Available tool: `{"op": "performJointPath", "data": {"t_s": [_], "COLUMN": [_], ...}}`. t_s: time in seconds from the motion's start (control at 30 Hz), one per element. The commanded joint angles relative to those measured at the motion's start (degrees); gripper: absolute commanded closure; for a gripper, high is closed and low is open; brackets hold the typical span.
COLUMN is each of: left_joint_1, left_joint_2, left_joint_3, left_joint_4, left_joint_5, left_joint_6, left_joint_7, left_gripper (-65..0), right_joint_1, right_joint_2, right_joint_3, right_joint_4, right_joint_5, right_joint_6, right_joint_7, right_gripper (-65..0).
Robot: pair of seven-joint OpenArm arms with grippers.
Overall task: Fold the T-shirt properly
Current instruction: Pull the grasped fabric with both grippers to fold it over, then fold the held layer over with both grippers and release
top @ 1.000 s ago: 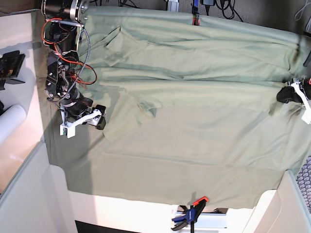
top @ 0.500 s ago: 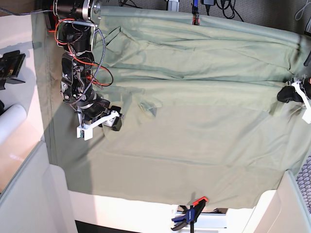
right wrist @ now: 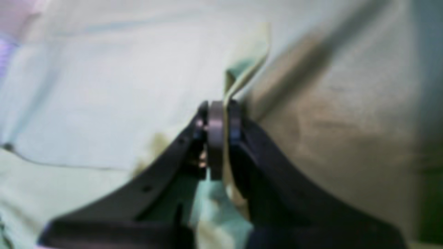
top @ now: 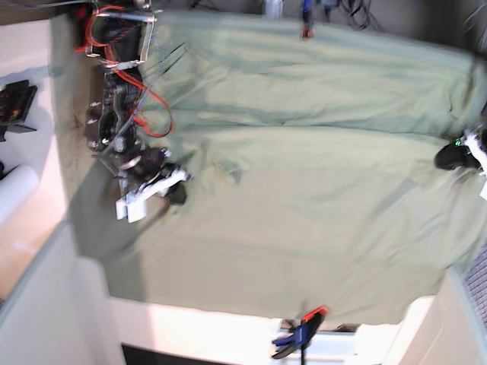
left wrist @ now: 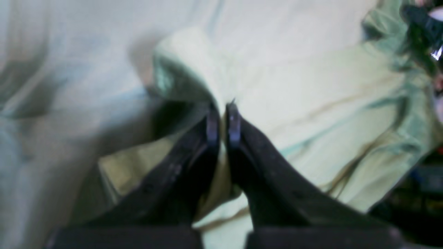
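Right end effector (top: 176, 195) still pinches T-shirt (top: 304, 190), barely shifted

In the base view the right arm reaches down the left side of the frame, its right gripper (top: 176, 190) at middle left, jaws pressed together on a fold of the T-shirt (right wrist: 247, 58). The left gripper (left wrist: 221, 119) sits at the far right edge, jaws likewise pinched on cloth
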Motion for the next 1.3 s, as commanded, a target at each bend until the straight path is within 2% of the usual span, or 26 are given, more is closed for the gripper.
{"op": "performJointPath", "data": {"t_s": [0.0,0.17,0.27,0.37,0.7,0.97,1.03,1.07,1.17,1.2,1.27], "left_joint_1": [0.7,7.3,10.2,11.8,15.3,15.4,15.6,16.0,17.5,18.0,18.2], "left_joint_2": [-1.4,-1.6,-1.6,-1.6,-3.0,-3.0,-3.0,-3.0,-3.0,-3.0,-2.9], "left_joint_3": [-1.4,-3.2,-4.7,-7.1,-9.0,-9.0,-9.0,-9.0,-9.0,-9.0,-9.4], "left_joint_4": [2.0,9.4,12.1,12.2,12.2,12.2,12.2,12.2,12.2,12.2,12.2], "left_joint_5": [-1.8,-4.8,-4.2,-2.5,-1.2,2.0,3.5,4.5,9.2,10.4,11.9], "left_joint_6": [-0.7,-0.7,-0.7,-0.7,-0.7,-0.7,-0.7,-0.7,-0.7,-0.7,-0.7], "left_joint_7": [0.5,2.8,2.8,2.8,2.3,0.7,-0.3,-1.8,-5.1,-5.5,-6.6], "left_gripper": [0.0,0.0,0.0,0.0,0.0,-0.3,-9.9,-15.3,-33.7,-37.2,-38.2], "right_joint_1": [-1.2,-12.4,-18.0,-23.0,-32.7,-36.2,-36.6,-36.6,-36.6,-36.6,-36.6], "right_joint_2": [1.3,5.6,8.5,9.9,10.0,9.6,9.6,9.6,9.5,9.5,9.5], "right_joint_3": [0.2,0.3,0.6,2.4,14.1,15.8,15.8,15.8,15.8,15.8,15.8], "right_joint_4": [5.0,25.4,32.5,36.2,39.8,39.8,39.8,39.8,39.8,39.8,39.8], "right_joint_5": [1.4,3.7,4.7,5.7,13.5,12.1,11.7,11.2,9.4,9.0,8.2], "right_joint_6": [0.7,0.7,0.6,0.6,0.7,0.6,0.6,0.6,0.6,0.6,0.6], "right_joint_7": [0.5,-3.8,-7.0,-7.1,-8.6,-8.3,-8.3,-8.3,-8.0,-7.5,-6.7], "right_gripper": [0.0,0.0,0.0,0.0,0.0,0.0,0.0,-5.2,-29.5,-34.2,-36.0]}}
